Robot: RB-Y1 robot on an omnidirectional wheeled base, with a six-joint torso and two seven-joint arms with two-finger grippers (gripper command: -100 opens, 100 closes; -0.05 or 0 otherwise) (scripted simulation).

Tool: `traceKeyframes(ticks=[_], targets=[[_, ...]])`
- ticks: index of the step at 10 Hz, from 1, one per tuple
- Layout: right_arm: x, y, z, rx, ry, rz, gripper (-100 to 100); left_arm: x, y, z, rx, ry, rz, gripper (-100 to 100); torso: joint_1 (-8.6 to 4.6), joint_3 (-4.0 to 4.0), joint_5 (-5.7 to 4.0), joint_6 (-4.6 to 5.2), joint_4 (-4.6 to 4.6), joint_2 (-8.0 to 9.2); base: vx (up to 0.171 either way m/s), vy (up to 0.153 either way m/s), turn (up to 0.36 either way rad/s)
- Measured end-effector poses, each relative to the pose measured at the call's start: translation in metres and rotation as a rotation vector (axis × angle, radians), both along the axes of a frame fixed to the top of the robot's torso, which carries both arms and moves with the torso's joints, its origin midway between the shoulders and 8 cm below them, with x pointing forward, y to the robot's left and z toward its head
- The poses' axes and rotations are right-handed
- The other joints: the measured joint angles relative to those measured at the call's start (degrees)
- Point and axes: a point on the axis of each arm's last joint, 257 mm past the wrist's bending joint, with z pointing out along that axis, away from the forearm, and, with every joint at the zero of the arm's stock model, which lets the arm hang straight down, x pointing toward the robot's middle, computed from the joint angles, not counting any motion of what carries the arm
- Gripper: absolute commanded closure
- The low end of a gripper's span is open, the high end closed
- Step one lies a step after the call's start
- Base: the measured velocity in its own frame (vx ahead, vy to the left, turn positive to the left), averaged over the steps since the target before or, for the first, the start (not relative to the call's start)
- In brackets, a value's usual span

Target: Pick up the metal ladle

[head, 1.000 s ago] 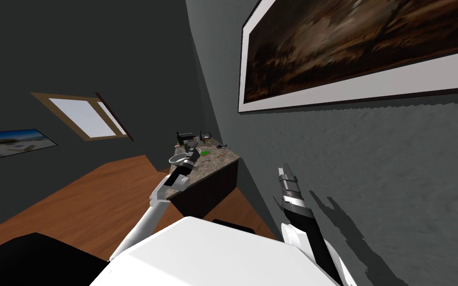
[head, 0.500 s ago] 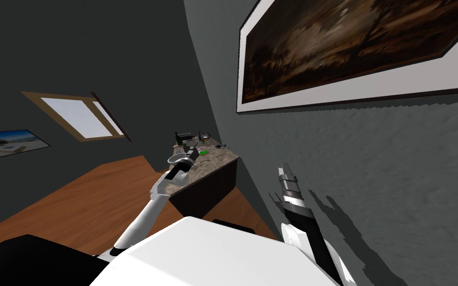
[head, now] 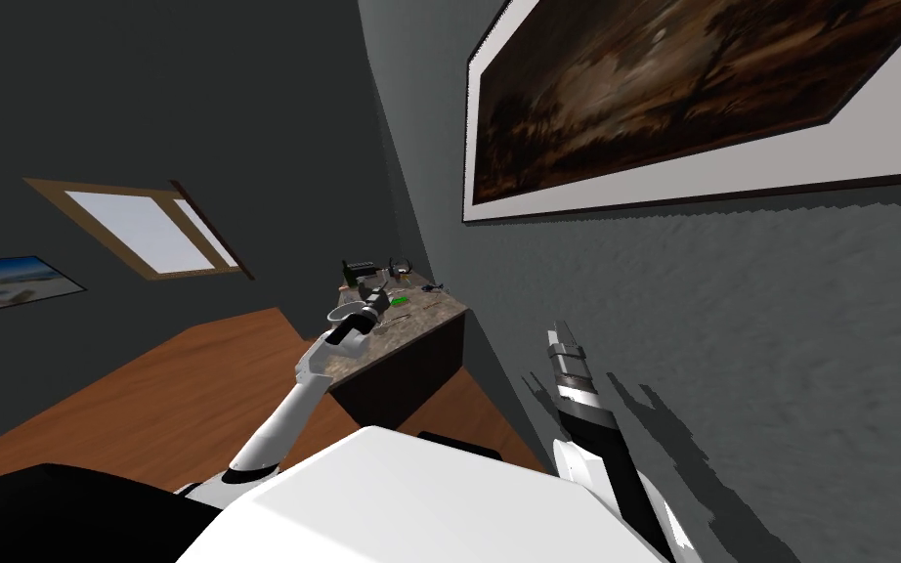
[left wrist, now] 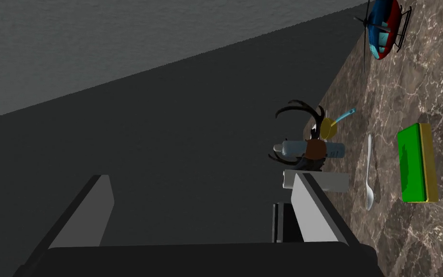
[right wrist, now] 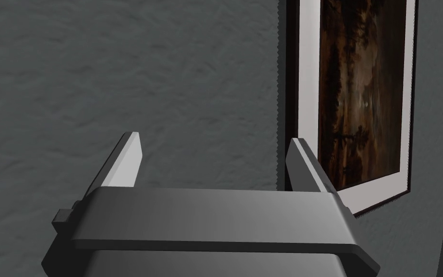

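A thin, pale, spoon-shaped ladle (left wrist: 369, 175) lies flat on the brown marbled table top (left wrist: 432, 96), between a green sponge and a white cylinder. My left gripper (left wrist: 201, 178) is open and empty. The ladle lies off to the side of one finger (left wrist: 312, 211), outside the gap, and the fingers point past the table toward a dark wall. In the head view the left gripper (head: 372, 291) hovers over the table (head: 419, 318) with the arm stretched out. My right gripper (right wrist: 214, 138) is open and empty, held up by the grey wall, also seen as the right gripper (head: 559, 332).
On the table lie a green and yellow sponge (left wrist: 415, 163), a red and blue toy helicopter (left wrist: 384, 29), a yellow scoop (left wrist: 330, 126), a bottle (left wrist: 333, 150), a dark antlered figure (left wrist: 302, 108) and a white cylinder (left wrist: 331, 182). A grey bowl (head: 344, 313) sits at its near corner. The table stands against the grey wall.
The head view has turned a little, so the room shifts left. My left arm has stretched slightly farther over the table. The right arm has not moved.
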Motion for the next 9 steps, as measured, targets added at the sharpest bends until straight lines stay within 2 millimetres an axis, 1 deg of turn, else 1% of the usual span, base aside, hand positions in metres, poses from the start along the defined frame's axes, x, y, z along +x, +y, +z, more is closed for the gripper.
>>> traceKeyframes(ticks=[1,2,4,5,7,9], targets=[[0.0,0.0,0.0,0.0,0.0,0.0,0,0.004,0.005,-0.003,-0.013,0.022,0.008,-100,0.0,0.0,0.0,-0.01,0.0,0.0,-0.015,-0.012,-0.06],[0.0,0.0,0.0,0.0,0.0,0.0,0,0.009,0.016,-0.006,-0.03,0.046,0.019,-100,0.01,0.0,0.0,0.0,0.0,0.0,-0.012,-0.006,-0.033],[0.0,0.0,0.0,0.0,0.0,0.0,0,0.013,0.022,-0.014,-0.052,0.087,0.033,-100,0.03,-0.01,0.01,-0.02,0.0,-0.01,-0.004,-0.002,-0.032],[0.0,0.0,0.0,0.0,0.0,0.0,0,0.017,0.031,-0.016,-0.068,0.108,0.043,-100,0.03,-0.01,0.01,0.0,0.0,-0.02,-0.008,-0.001,-0.039],[0.0,0.0,0.0,0.0,0.0,0.0,0,0.021,0.038,-0.024,-0.091,0.149,0.058,-100,0.03,-0.01,0.01,-0.02,-0.01,-0.02,-0.003,-0.001,-0.031],[0.0,0.0,0.0,0.0,0.0,0.0,0,0.023,0.051,-0.03,-0.126,0.194,0.078,-100,0.04,-0.01,0.01,-0.02,-0.01,-0.02,-0.005,0.002,-0.06]])
